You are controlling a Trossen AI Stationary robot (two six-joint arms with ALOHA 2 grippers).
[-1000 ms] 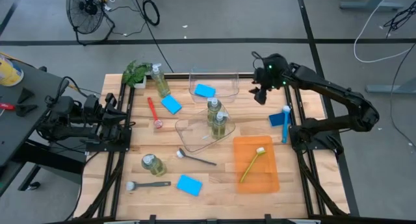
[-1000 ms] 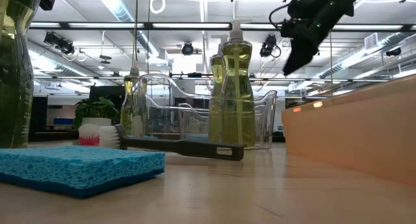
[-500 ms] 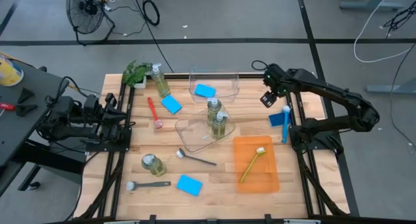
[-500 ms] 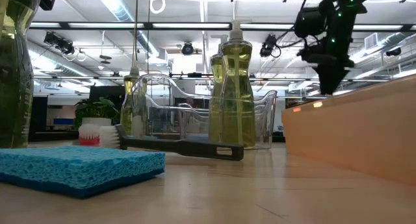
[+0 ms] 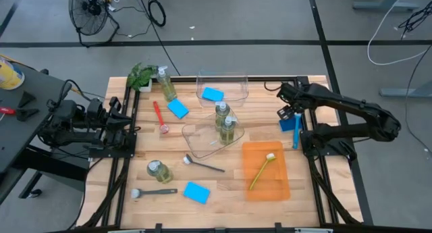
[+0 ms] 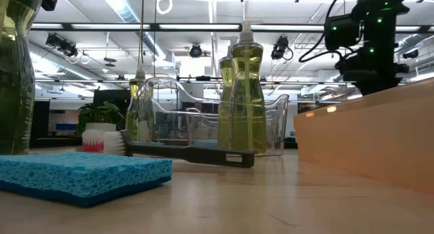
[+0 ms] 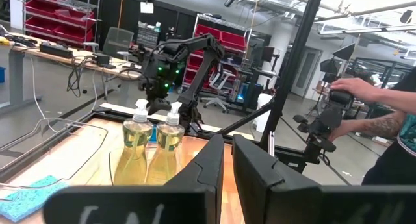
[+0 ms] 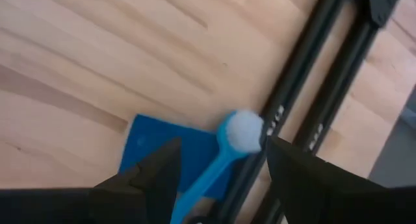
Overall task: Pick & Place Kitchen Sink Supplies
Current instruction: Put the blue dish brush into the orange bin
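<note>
My right gripper hangs open, pointing down, just above a blue sponge and a blue brush with a white head. Both lie flat on the table by the right rail, the brush partly over the sponge. The gripper's two fingers stand apart on either side of the brush handle and touch nothing. In the low view the orange tray hides the fingers. My left gripper waits shut at the table's left edge, level, holding nothing. Two pump bottles stand upright in a clear bin at the middle.
The far clear bin holds a blue sponge. An orange tray carries a yellow-green brush. Loose on the table: a red brush, sponges, bottles, grey brushes. A plant is far left.
My right gripper has swung from beside the far clear bin toward the table's right and near edges and sunk. It has kept pointing down, now over the blue sponge and brush, rolling as it went. Nothing on the table has moved.
</note>
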